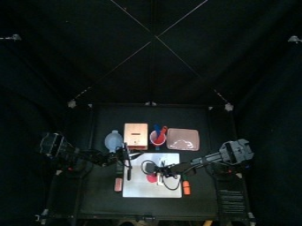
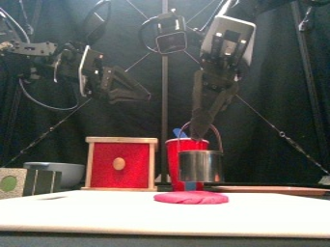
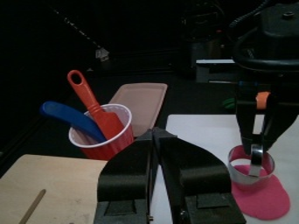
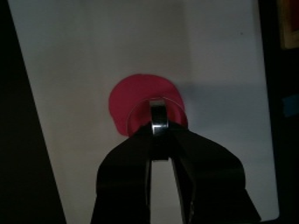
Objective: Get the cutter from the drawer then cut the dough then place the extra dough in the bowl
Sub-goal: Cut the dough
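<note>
One round metal cutter [image 2: 194, 166], pinched by the right end effector [image 4: 162, 122], hangs over flat red dough [image 2: 191, 198]; left end effector [image 3: 156, 138] narrow.

At least nine separate pieces in all, of at least nine kinds.

- One white cutting board [image 1: 139, 184].
- One flat disc of red dough [image 2: 192, 198]. It appears to be a single piece, though the cutter over it hides part of its surface.
- One round metal cutter [image 2: 195, 167].
- One pale wooden box [image 2: 122, 164], with one red drawer front.
- One blue-grey bowl [image 2: 58, 175].
- One red cup [image 3: 100, 133].
- Two toy tools, both standing in the cup: one blue knife [image 3: 59, 111] and one red spatula [image 3: 79, 87].
- One flat pink tray [image 3: 140, 98].

Each kind listed is a single piece.
</note>
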Robot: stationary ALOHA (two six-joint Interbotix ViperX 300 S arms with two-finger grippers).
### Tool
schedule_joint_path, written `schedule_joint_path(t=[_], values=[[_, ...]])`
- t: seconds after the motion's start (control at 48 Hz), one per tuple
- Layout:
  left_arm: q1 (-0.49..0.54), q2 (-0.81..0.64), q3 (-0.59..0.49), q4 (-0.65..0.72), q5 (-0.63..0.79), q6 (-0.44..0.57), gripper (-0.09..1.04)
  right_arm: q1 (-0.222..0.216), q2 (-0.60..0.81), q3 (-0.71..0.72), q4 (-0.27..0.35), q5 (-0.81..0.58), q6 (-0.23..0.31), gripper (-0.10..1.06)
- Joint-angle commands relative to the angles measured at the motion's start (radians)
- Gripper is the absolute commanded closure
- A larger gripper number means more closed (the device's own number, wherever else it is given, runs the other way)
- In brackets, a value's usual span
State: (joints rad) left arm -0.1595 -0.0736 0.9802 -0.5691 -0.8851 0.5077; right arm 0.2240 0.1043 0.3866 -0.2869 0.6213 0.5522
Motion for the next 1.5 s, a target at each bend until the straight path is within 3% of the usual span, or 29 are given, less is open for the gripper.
schedule_joint_path(t=[0.021, 1.5], values=[[0.003, -0.005, -0.006, 0.000, -0.009, 0.002, 0.44, 0.000, -0.008, -0.048, -0.005, 0.000, 0.000, 0.46], [0.008, -0.003, 0.012, -0.018, -0.009, 0.000, 0.44, 0.003, 0.034, -0.087, 0.018, 0.017, 0.002, 0.46]])
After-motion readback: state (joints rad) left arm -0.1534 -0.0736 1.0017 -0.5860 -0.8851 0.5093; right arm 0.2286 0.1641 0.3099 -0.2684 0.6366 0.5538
